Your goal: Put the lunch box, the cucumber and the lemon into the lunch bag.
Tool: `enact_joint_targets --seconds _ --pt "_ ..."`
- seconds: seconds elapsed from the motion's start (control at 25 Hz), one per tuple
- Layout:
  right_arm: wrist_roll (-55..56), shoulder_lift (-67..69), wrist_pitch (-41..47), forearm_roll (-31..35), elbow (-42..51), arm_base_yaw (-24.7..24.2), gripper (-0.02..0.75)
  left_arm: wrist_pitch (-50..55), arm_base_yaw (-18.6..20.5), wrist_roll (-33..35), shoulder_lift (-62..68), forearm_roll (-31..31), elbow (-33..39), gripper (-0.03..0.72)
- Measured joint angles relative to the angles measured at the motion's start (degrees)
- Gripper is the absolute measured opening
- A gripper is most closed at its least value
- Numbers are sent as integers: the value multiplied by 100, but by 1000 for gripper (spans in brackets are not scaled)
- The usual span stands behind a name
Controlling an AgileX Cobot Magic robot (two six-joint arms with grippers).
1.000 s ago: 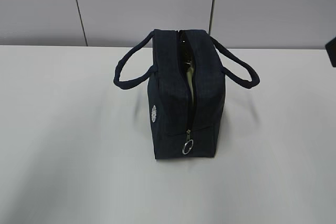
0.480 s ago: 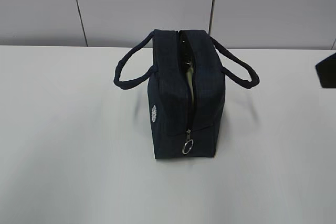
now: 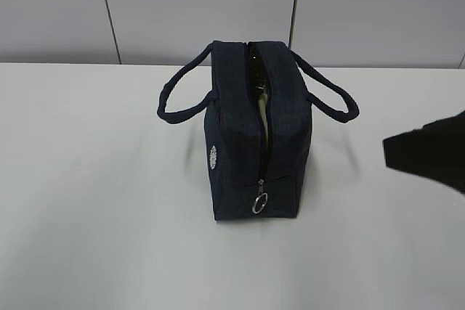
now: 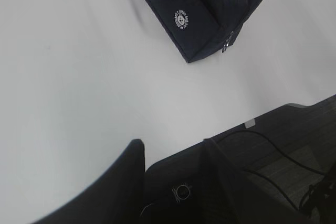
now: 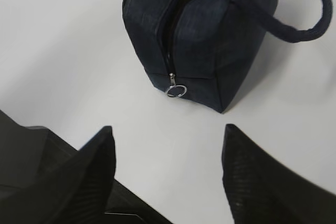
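Right wrist view: right pincer (image 5: 168,169) gapes wide, empty, above the bench (image 5: 63,51); lunch bag (image 5: 210,40) stands ahead, ring pull (image 5: 176,91) facing it. Left pincer (image 4: 173,177): bag far ahead; jaws partly open.

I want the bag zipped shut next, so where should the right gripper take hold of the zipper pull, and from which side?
Grip the silver ring pull hanging at the near end of the lunch bag, probably across its flat faces. Come in from the near end, where the open right gripper already faces it: the ring dangles clear of the fabric there, while the looped handles flank the long sides.
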Motion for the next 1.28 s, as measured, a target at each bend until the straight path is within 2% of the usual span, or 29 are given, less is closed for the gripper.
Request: enact_joint_targets --seconds 0.12,0.24,0.4,0.48,0.52,0.64,0.84,1.28 --pt "-1270 0 -637 1284 661 0 475 0 0 0 0 11 0 237" --pt "-2923 76 -1224 3016 1185 0 475 0 0 0 -8 11 0 237" --pt "-6080 409 -1498 5566 1710 0 475 0 0 0 -8 11 0 237" --pt "-7602 655 -1585 6572 1842 0 475 0 0 0 -8 11 0 237" --pt "-8140 808 -1609 6851 1871 0 475 0 0 0 -8 11 0 237" --pt "-8791 1305 -1393 7178 1882 0 475 0 0 0 -8 11 0 237" --pt "-9232 2353 -364 7218 1850 0 475 0 0 0 -8 11 0 237" --pt "-9402 4058 -122 7250 822 0 475 0 0 0 -8 22 0 237"
